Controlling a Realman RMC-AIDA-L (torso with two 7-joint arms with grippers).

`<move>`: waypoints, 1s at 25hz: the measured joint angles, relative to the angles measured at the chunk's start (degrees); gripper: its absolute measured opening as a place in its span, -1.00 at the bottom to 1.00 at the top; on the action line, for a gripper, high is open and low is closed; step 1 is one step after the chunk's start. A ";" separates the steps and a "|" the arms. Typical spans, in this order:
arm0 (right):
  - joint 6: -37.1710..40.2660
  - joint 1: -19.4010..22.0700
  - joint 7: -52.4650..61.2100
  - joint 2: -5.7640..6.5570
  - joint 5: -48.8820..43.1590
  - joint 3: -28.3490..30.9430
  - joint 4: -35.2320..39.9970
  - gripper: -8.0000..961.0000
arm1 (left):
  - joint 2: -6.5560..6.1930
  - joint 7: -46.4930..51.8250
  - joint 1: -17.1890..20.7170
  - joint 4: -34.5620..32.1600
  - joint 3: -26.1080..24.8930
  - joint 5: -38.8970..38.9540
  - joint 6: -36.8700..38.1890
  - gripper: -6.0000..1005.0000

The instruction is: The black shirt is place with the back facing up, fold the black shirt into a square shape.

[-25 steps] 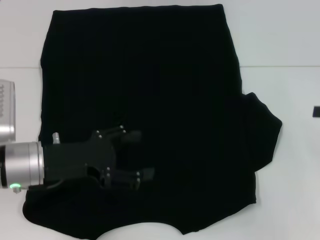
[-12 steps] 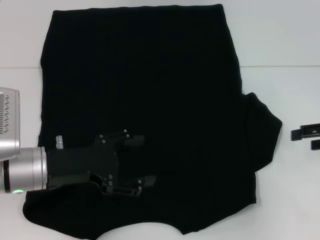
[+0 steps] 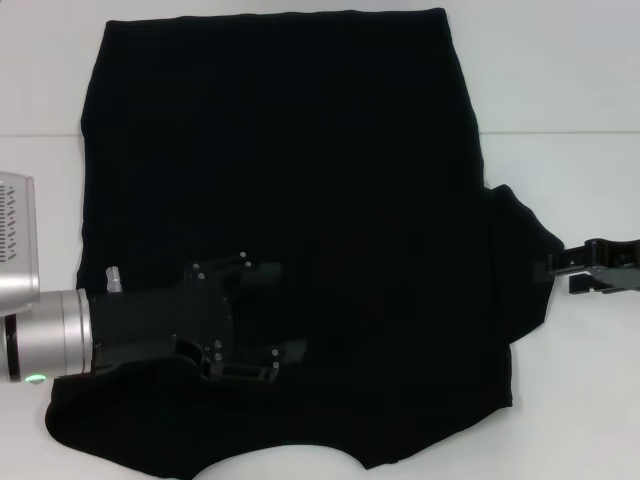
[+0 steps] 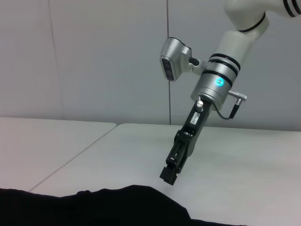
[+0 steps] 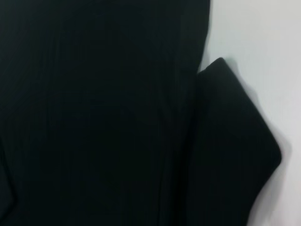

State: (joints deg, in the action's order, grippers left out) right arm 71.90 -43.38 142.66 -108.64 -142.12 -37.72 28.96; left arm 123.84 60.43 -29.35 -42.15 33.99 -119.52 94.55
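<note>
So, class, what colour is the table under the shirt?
White, seen best in the head view: table around the black shirt.

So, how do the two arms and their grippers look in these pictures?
The left gripper is black, with small silver screws, on a silver cylindrical wrist with a green light. The right gripper is black and slim, under a silver collar with a blue light, a thin black cable and a white upper arm with black rings.

black shirt [image 3: 300, 200] hem cut off below
</note>
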 joint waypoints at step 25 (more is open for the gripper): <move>-5.94 -0.53 0.17 -2.15 0.00 -1.89 -1.63 -0.01 | 0.03 0.04 0.09 0.68 -0.38 0.08 -1.23 0.87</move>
State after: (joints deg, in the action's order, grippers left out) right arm 65.96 -43.91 142.82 -110.79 -142.12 -39.61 27.33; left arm 123.87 60.47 -29.26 -41.47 33.62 -119.44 93.32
